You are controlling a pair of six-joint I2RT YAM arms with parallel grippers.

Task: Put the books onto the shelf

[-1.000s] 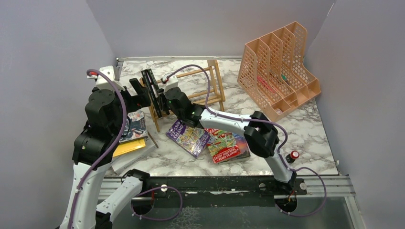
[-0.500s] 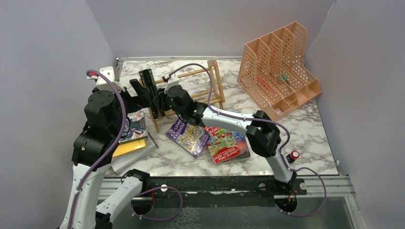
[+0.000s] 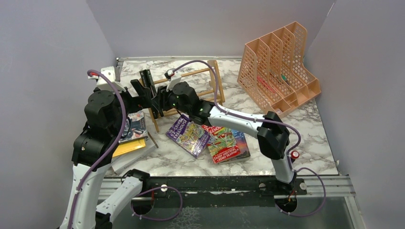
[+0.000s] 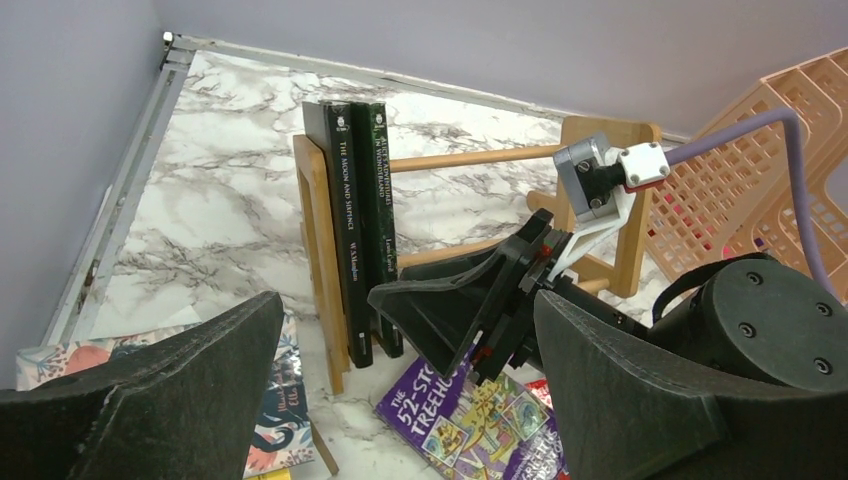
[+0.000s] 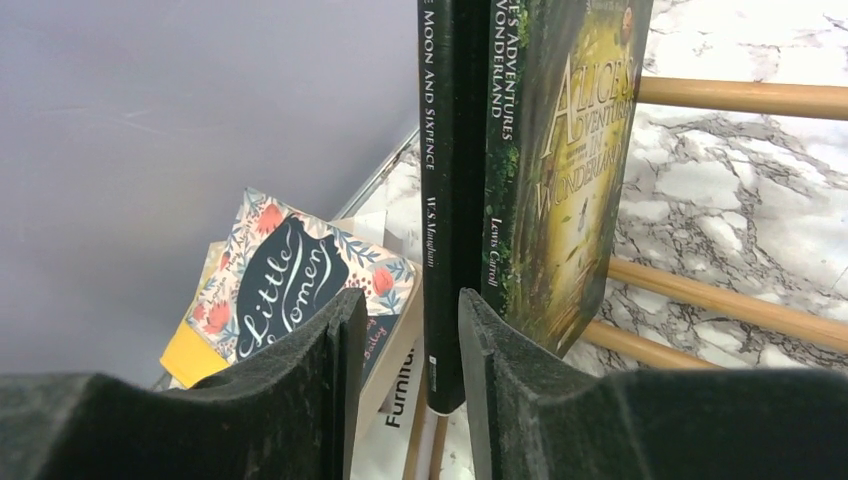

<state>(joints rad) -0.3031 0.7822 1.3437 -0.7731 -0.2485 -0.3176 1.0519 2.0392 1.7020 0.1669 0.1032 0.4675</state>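
Note:
The shelf (image 3: 205,88) stands at the back centre. Two dark books (image 3: 147,80) stand upright at its left end. In the right wrist view they are a black-spined one (image 5: 445,200) and a green illustrated one (image 5: 565,170). My right gripper (image 5: 405,390) sits just in front of them, open a little, with nothing between its fingers. My left gripper (image 4: 400,400) hovers wide open and empty, left of the shelf (image 4: 315,250). A purple book (image 3: 187,135) and a red book (image 3: 227,144) lie flat on the table. A floral book (image 3: 135,126) tops a stack over a yellow book (image 3: 129,147).
A peach mesh file organiser (image 3: 277,71) stands at the back right. A small red-capped object (image 3: 294,155) sits by the right arm's base. A white book (image 3: 126,162) lies under the left stack. Purple walls close in left, back and right.
The right arm's elbow swung right and its gripper rose a little. The two dark books now stand straighter against the shelf's left end. The left arm has stayed put.

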